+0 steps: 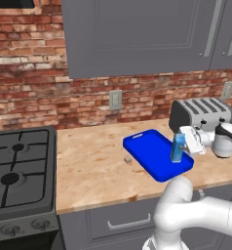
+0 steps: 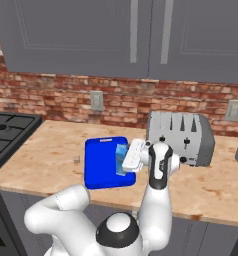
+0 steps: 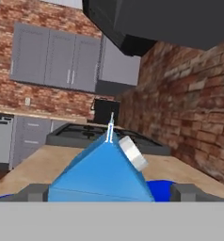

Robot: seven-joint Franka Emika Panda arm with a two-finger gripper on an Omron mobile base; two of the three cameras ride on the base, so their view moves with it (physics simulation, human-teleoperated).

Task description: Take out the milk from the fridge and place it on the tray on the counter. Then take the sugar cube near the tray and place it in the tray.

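The hand [image 1: 182, 144] had its open fingers around the milk [image 1: 178, 148], which stood upright on the right end of the tray [image 1: 149, 149]. The sugar cube [image 1: 128, 159] lay on the counter [image 1: 88, 166] just left of the tray.

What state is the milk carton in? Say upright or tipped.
Upright: the milk carton stands tall on the tray, gable up, let go by the gripper.

A silver-grey four-slot toaster with dark ends [image 1: 203, 116] stands against the red brick wall [image 1: 30, 93], which carries two pale outlet plates [image 1: 115, 99]. Grey wall cabinets [image 1: 137, 34] hang above. A black gas stove with cast grates [image 1: 18, 168] sits at the left.
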